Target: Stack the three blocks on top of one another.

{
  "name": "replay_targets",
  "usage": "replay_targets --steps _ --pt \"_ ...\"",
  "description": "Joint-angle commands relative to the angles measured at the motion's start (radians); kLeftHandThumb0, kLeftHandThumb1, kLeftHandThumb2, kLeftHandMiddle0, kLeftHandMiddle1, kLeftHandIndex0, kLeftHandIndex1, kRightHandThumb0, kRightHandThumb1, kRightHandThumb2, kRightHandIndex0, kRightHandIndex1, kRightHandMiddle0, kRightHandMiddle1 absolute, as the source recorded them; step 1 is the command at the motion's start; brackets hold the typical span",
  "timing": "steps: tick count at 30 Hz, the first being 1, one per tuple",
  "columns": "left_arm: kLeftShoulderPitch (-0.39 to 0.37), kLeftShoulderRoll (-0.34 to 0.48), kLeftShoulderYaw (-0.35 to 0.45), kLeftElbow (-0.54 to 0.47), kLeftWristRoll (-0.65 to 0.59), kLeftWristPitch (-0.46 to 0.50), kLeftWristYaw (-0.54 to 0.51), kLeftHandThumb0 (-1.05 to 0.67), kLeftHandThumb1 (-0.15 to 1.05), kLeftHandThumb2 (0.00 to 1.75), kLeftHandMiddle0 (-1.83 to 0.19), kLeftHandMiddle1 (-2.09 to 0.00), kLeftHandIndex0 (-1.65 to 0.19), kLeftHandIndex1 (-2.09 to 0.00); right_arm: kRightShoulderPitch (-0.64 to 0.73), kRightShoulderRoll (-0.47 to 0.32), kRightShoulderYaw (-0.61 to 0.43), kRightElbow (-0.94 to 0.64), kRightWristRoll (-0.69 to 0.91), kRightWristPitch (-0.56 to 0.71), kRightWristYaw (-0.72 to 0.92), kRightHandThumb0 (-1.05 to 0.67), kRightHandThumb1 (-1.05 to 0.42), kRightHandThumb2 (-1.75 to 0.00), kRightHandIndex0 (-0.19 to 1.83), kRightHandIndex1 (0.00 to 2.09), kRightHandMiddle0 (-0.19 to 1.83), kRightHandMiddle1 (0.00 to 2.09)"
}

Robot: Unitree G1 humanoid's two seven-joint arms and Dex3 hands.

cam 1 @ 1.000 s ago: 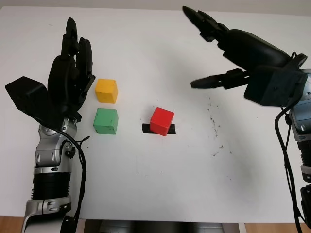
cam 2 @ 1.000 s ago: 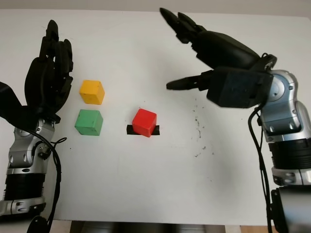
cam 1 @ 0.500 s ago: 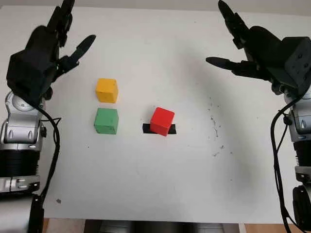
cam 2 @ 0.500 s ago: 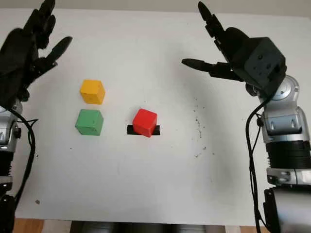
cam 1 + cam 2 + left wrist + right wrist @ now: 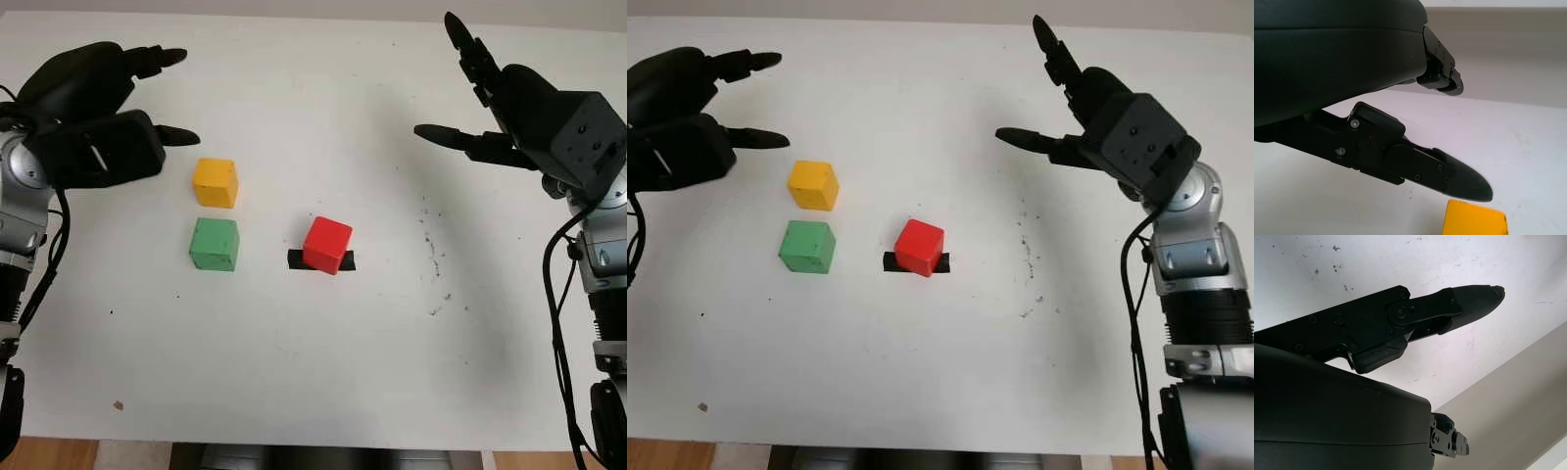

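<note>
Three cubes lie apart on the white table [image 5: 294, 372]. The yellow block [image 5: 215, 182] is left of centre, and its top edge shows in the left wrist view as the yellow block [image 5: 1476, 219]. Just in front of it is the green block [image 5: 215, 244]. The red block [image 5: 326, 244] sits on a strip of black tape [image 5: 294, 259] near the middle. My left hand [image 5: 167, 96] is open, raised at the far left, up and to the left of the yellow block. My right hand [image 5: 453, 88] is open, raised at the far right, well away from the red block.
Dark specks [image 5: 432, 257] mark the table to the right of the red block. A small brown fleck [image 5: 119, 404] lies near the front left edge. The table's front edge runs along the bottom of the head views.
My left hand has turned so its fingers point right, toward the yellow block. My right hand has moved to the right and turned. The blocks have not moved.
</note>
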Motion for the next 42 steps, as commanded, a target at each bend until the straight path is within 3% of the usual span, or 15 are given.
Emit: replay_targets --steps 1,9,24,42 --pt "-0.039 0.028 -0.018 0.016 0.021 -0.018 -0.002 -0.84 0.93 0.03 -0.10 -0.03 -0.41 -0.09 0.009 -0.007 -0.007 -0.019 0.007 -0.002 -0.006 -0.81 -1.05 -0.20 -0.19 0.00 -0.19 0.00" --pt "-0.094 0.046 -0.068 0.053 0.053 -0.053 -0.126 -0.97 0.95 0.05 0.03 -0.03 -0.35 -0.05 0.011 -0.006 -0.005 -0.024 0.002 -0.004 -0.020 -0.81 -1.05 -0.18 -0.19 0.00 -0.19 0.00" --pt "-0.136 0.043 -0.091 0.066 0.053 -0.081 -0.255 -0.95 0.93 0.05 0.02 -0.05 -0.37 -0.06 -0.008 -0.007 -0.007 0.006 0.027 -0.018 -0.021 -0.78 -1.05 -0.15 -0.19 0.00 -0.19 0.00" --pt "-0.119 0.002 -0.144 0.074 0.129 -0.074 -0.166 -0.93 0.94 0.05 -0.01 -0.06 -0.41 -0.08 -0.003 -0.004 -0.014 0.008 0.050 -0.013 -0.015 -0.78 -1.05 -0.15 -0.19 0.00 -0.19 0.00"
